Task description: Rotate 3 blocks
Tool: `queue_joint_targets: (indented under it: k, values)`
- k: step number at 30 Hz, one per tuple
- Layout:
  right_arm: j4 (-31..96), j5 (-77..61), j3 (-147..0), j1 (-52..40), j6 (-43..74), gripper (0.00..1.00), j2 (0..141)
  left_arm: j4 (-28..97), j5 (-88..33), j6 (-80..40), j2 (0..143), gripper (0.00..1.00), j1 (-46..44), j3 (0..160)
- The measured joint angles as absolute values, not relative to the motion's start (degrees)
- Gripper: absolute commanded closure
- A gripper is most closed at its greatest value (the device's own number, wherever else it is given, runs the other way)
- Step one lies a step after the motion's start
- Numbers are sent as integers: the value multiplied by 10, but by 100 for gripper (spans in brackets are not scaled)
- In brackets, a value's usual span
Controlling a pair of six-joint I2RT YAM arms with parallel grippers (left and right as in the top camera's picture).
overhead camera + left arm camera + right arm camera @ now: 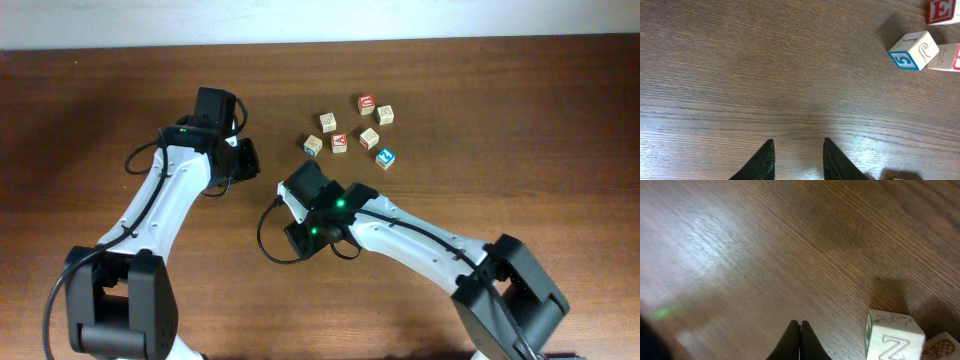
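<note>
Quick notes from our block-rotating session. Seven little wooden alphabet blocks [339, 142] sat in a loose bunch on the brown wooden table [520, 90], each flat on the tabletop and none stacked.

We used the blue-faced cube [385, 158] as our marker. From overhead it was the right-hand corner of the bunch, on the robot's side. The other six lay left of it or beyond it. The red-topped block [367, 103] was the one farthest beyond, and the pale block [313, 145] was the one farthest left.

The left gripper [799, 161] hung well to the left of the blue-faced cube, past the whole bunch, and touched no block. Its jaws were partway apart with only bare wood between them, so it had hold of nothing.

The right gripper [800, 341] was also left of the blue-faced cube, and closer to the robot's side. Its fingers were pressed tight together and gripped nothing. In its wrist view the Z block [895, 340], pale with a green side face, stood just to the right of the fingertips, clear of them. The cross-hatched block [942, 347] sat right beside that one. We couldn't tell if those two touched.
</note>
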State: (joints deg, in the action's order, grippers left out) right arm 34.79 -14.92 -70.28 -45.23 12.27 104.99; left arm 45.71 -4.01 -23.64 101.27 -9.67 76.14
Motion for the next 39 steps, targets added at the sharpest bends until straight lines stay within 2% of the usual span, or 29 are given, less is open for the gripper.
queue_joint_targets:
  k: [7, 14, 18, 22, 25, 31, 39]
  values:
    - [342, -28, -703, -455, 179, 96, 1083, 474, -40, -237, 1013, 69, -96, 761]
    - [342, 23, -703, -454, 197, 96, 1083, 475, -40, -237, 1013, 70, -96, 761]
    - [340, 26, -703, -439, 197, 96, 1083, 475, -40, -237, 1013, 70, -96, 761]
    - [431, -107, -769, -439, 121, 96, 1086, 475, -40, -236, 1013, 69, -96, 761]
    - [444, -136, -754, -440, 136, 96, 1094, 475, -40, -237, 1013, 66, -96, 761]
    - [457, -68, -747, -440, 233, 96, 1108, 476, -40, -237, 1013, 66, -96, 761]
    - [453, -43, -747, -426, 235, 96, 1108, 476, -40, -237, 1013, 66, -96, 761]
